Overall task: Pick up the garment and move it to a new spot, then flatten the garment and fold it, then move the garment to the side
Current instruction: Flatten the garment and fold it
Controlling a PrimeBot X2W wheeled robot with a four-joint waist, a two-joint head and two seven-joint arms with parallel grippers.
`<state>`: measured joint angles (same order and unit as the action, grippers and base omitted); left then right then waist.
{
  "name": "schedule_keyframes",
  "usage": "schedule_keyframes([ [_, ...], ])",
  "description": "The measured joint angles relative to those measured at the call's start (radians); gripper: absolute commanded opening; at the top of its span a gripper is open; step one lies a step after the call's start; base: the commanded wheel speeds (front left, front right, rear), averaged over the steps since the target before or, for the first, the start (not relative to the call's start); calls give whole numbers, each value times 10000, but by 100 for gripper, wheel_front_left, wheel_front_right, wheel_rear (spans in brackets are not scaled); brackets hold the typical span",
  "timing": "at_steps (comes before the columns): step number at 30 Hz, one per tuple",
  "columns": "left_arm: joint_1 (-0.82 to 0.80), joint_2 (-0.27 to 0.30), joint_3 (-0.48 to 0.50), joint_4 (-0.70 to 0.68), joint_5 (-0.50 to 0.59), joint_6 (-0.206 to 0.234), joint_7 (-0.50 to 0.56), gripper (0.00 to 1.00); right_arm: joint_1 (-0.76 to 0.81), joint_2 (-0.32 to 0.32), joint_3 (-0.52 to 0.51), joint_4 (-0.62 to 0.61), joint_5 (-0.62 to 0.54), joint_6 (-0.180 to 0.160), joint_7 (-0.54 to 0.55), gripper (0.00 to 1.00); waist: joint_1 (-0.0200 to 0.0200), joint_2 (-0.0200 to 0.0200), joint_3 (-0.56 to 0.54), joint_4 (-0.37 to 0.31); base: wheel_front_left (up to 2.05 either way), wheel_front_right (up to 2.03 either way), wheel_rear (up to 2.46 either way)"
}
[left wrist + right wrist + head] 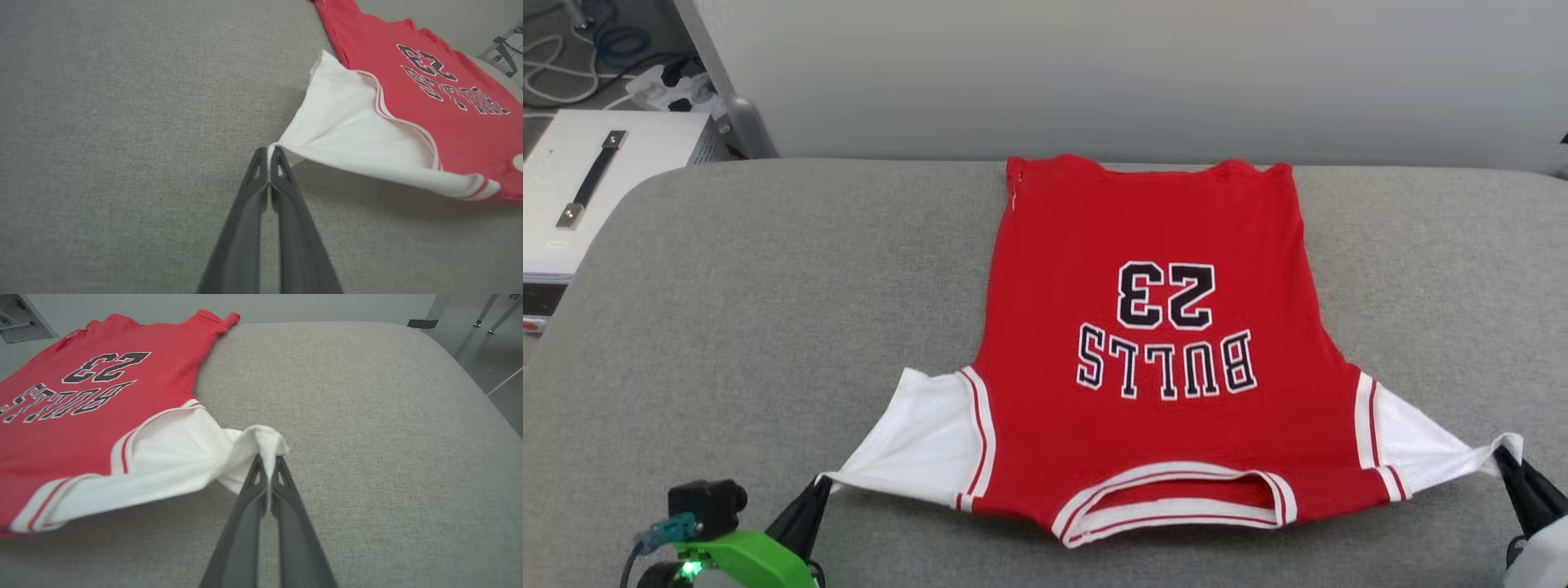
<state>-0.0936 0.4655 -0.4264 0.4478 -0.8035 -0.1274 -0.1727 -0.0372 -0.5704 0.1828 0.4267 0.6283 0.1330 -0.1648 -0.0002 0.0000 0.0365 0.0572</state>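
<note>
I am stretching the jersey [1152,245] flat, left gripper [269,149] and right gripper [269,458] clenching its sleeves [923,441]; folding likely next.

Dark tapered fingers [245,228]; green wrist bracket [747,555], seemingly LED-lit.

A grey fabric cushion [768,327] spreads wide. Off its far left corner sits a white case [645,139] with a black handle [592,175], a power strip [674,86] and cables [556,73] behind it.

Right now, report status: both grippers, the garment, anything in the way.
Left gripper shut on one sleeve tip, right gripper shut on the other. Garment flat, lettering up, collar nearest, sleeves pulled outward. Nothing on the grey cushion in its way.
</note>
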Motion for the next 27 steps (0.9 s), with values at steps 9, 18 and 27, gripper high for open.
schedule_keyframes([
  [9, 1344, 464, 46, -1427, -380, 581, 516, 0, 1832, -2, -928, -1992, -428, -2, 1325, 0, 0, 0, -259, -168, 0, 0, 0],
  [18, 1385, 497, -439, -2445, -244, 788, 1210, 0, 2245, 38, -1611, -3032, -943, -2, 2426, 100, 0, 0, -47, -64, 0, 0, 0],
  [27, 927, 729, -807, -3657, 311, 1187, 1981, 0, 1910, -307, -2343, -4671, -71, -6, 4847, 100, 1, 0, 496, 187, 0, 0, 0],
])
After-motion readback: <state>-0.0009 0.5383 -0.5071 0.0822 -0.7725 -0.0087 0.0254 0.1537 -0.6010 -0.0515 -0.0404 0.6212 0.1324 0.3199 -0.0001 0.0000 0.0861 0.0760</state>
